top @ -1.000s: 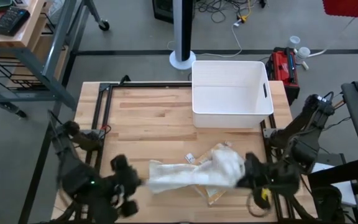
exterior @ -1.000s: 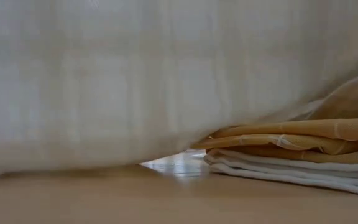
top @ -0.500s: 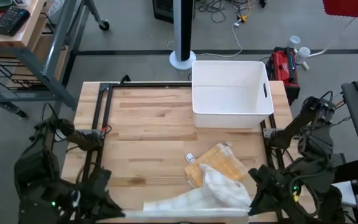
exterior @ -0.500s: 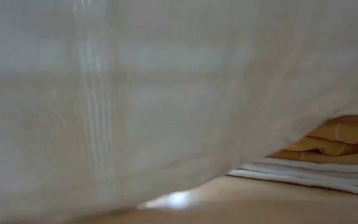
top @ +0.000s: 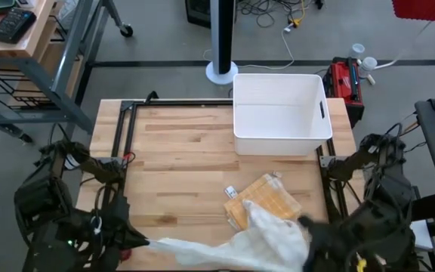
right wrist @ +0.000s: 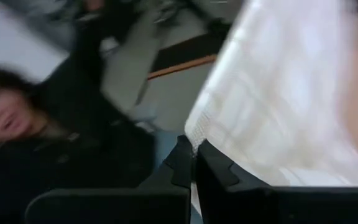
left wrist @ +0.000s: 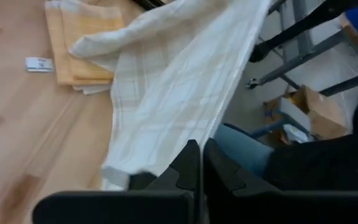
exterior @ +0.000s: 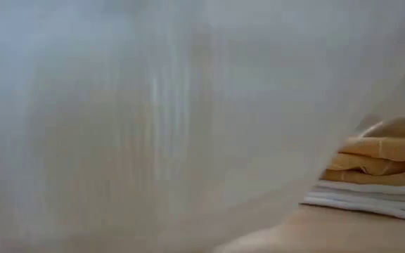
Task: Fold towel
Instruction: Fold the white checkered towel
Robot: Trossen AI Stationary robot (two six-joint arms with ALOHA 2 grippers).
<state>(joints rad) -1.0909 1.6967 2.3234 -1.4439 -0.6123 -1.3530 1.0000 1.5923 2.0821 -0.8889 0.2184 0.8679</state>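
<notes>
Towel (top: 232,243) stretched left–right along table's near edge — both grippers pinching ends.

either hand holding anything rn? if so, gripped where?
Both. The left hand and right hand are each shut on an edge of the white towel, stretched between them at the table's near edge.

The white towel (top: 232,245) spans the table's near edge; bare wood (top: 180,151) lies open before the white bin (top: 281,113).

white towel (top: 240,243) stretched between arms | yellow towel (top: 266,198) folded | bin (top: 282,113)
</notes>
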